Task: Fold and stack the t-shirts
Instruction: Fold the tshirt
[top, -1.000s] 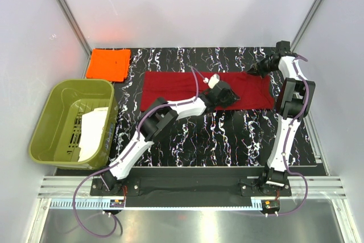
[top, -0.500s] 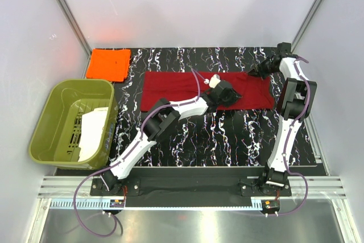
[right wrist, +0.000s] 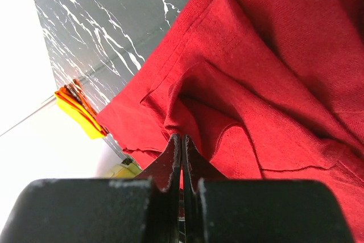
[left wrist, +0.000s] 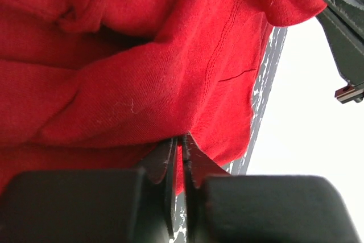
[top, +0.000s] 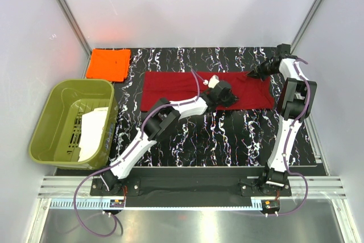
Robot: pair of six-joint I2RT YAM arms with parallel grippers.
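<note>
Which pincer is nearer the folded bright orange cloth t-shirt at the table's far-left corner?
Left. The left pincer pinches the crimson cloth t-shirt near its middle, to the right of the bright orange cloth t-shirt. The right pincer grips its far right end, farther away.

White walls (top: 187, 4) enclose a black, white-veined table (top: 227, 135) under even light.

red t-shirt (top: 170, 86): matt knit cloth | table (top: 227, 140): glossy marbled | tub (top: 71, 92): smooth plastic
</note>
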